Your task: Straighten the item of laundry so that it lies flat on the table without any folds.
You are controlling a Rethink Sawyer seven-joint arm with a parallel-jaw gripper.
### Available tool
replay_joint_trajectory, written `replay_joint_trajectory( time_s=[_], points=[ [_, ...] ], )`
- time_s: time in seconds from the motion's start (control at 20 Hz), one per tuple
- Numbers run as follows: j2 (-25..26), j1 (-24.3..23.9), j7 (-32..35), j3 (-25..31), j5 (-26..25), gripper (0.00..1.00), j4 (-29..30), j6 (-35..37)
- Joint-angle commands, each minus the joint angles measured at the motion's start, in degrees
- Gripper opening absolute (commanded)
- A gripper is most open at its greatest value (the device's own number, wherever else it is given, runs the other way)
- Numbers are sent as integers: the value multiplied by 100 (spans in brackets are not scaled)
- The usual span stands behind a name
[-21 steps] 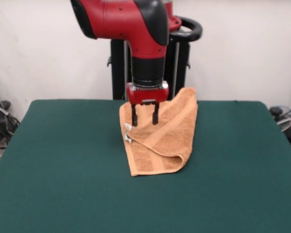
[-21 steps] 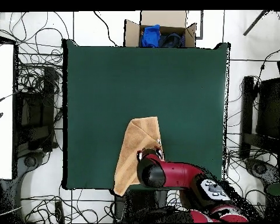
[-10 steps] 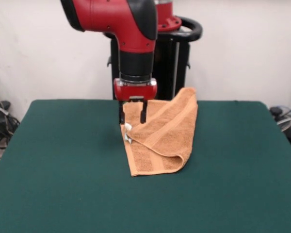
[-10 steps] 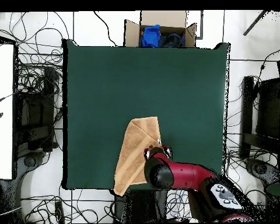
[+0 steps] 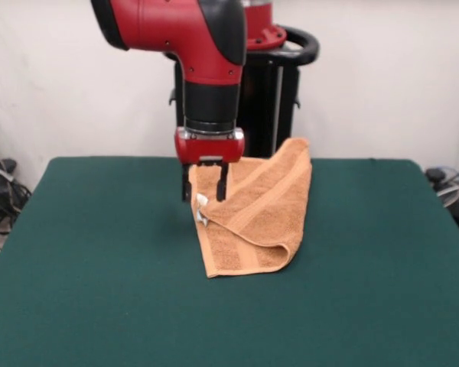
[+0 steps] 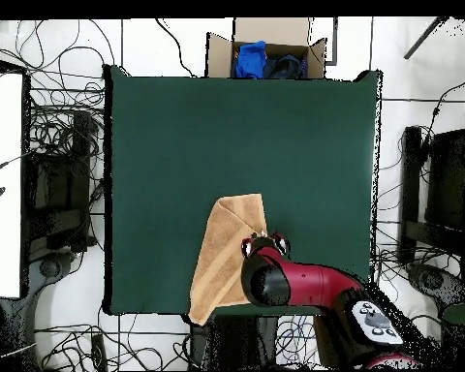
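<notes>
The item of laundry, an orange-tan towel (image 5: 258, 218), lies folded over on itself on the green table (image 5: 92, 260). Its far corner rises at the table's far edge, and a small white tag (image 5: 201, 211) shows at its left edge. My gripper (image 5: 204, 187) hangs open over that left edge, just above the tag, one finger on each side of the edge and nothing gripped. From overhead, the towel (image 6: 220, 257) sits near the table's (image 6: 178, 145) bottom edge, with the gripper (image 6: 263, 243) at its right side.
A cardboard box (image 6: 265, 39) holding blue cloth stands beyond the table's top edge in the overhead view. Cables and dark equipment surround the table on the floor. My red arm (image 6: 299, 283) covers the table's edge beside the towel.
My gripper has moved left in the front view, from over the towel's middle to its left edge, and risen slightly. It stays open. The towel has not moved.
</notes>
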Motion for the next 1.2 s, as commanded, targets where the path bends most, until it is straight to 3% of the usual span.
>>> replay_joint_trajectory(
  time_s=[0.05, 1.2],
  points=[
    [303, 174, 605, 300, -46, 100, -645, 167],
    [466, -53, 589, 449, -238, 100, -492, 46]
  ],
)
